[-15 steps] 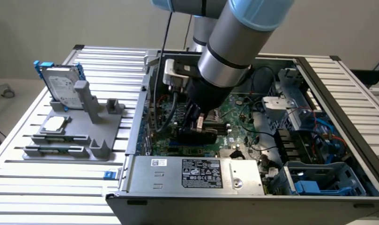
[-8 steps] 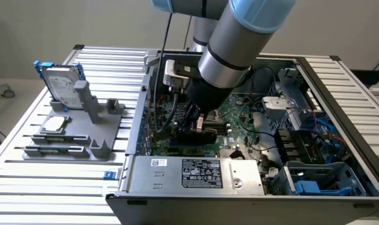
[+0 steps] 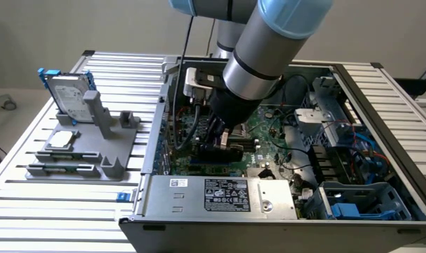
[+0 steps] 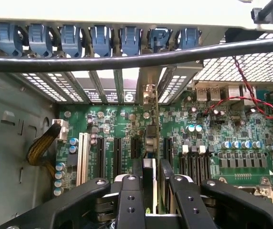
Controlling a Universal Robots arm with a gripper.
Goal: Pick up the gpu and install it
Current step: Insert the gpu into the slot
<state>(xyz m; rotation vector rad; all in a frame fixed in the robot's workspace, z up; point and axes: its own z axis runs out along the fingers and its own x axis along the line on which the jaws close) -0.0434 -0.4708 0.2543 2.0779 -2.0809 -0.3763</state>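
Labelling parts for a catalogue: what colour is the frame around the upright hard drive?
Blue. The frame shows best in the exterior view.

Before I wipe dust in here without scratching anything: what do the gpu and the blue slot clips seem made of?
gpu: thin rigid board, probably laminate; its end bracket looks bare silvery metal.
blue slot clips: likely moulded plastic, uniform colour, soft sheen.

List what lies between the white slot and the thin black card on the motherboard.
In the wrist view, black empty expansion slots on the green motherboard lie between the long white slot and the thin black graphics card, seen edge-on.
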